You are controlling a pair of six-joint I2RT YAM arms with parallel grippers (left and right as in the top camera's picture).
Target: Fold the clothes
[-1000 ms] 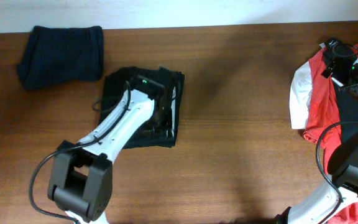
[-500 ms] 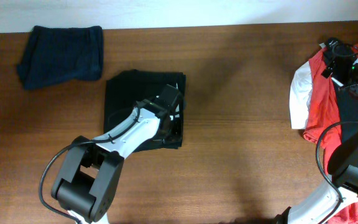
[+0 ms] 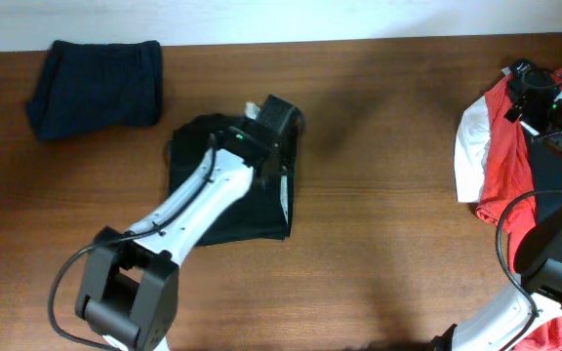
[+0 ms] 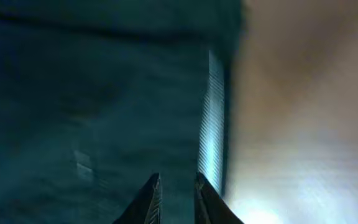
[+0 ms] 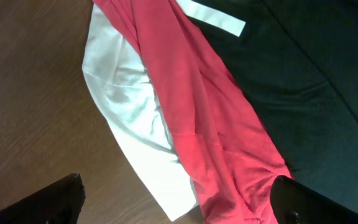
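Black folded garment (image 3: pixel 261 213) lies mid-left on wood table (image 3: pixel 388 175). L gripper (image 3: pixel 273 119) sits over its top-right corner, jaws nearly together, nothing seen pinched. R gripper (image 5: pixel 182 205) is spread wide above red/white/black clothes pile (image 3: pixel 503 161) at right edge. Navy fold (image 3: pixel 96 83) lies top left.

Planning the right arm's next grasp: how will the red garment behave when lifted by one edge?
Probably floppy: the red garment lies in soft wrinkles, so it should drape and sag. It overlaps the white cloth, so that may drag along.
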